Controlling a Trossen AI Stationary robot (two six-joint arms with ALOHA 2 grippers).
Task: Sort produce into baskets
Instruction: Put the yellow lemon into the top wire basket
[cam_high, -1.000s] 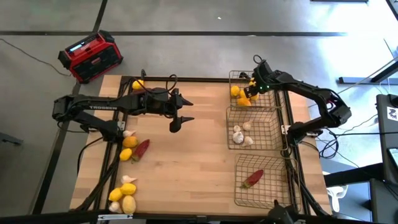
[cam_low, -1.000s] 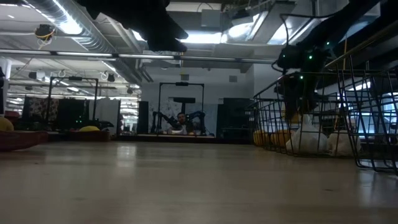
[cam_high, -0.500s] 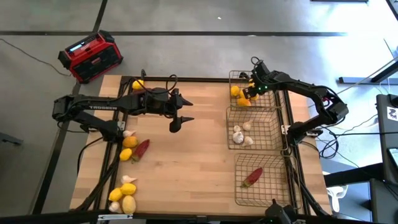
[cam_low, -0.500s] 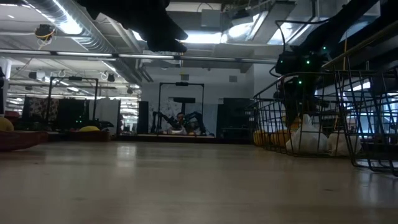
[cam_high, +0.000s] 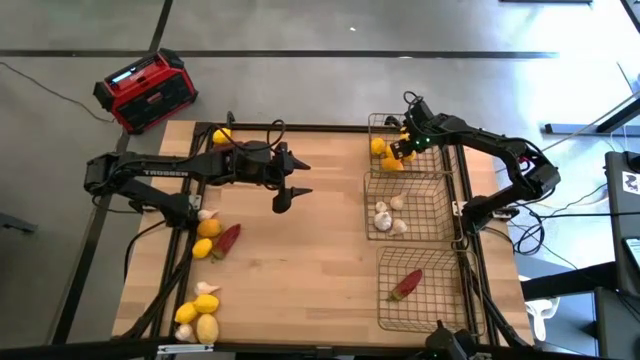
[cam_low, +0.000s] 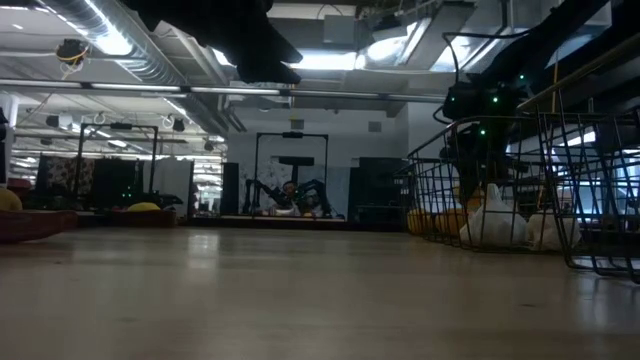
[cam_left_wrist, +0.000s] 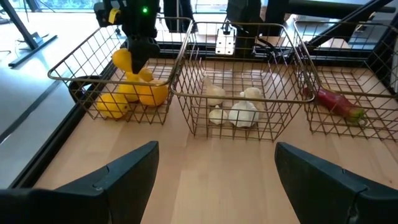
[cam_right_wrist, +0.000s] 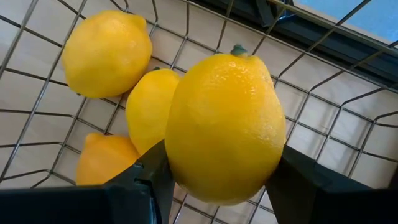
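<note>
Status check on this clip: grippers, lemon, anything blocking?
Right gripper shut on lemon, over lemon basket. Left gripper open, empty, mid-table. Nothing blocking.

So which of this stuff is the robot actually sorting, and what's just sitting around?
Part of the job:
- lemons, garlic bulbs and chili peppers, on the table and in the baskets
- three wire baskets
- the lemon held in the right gripper over the far basket
- left gripper, open above the table

Just lying about:
- red radio on the floor
</note>
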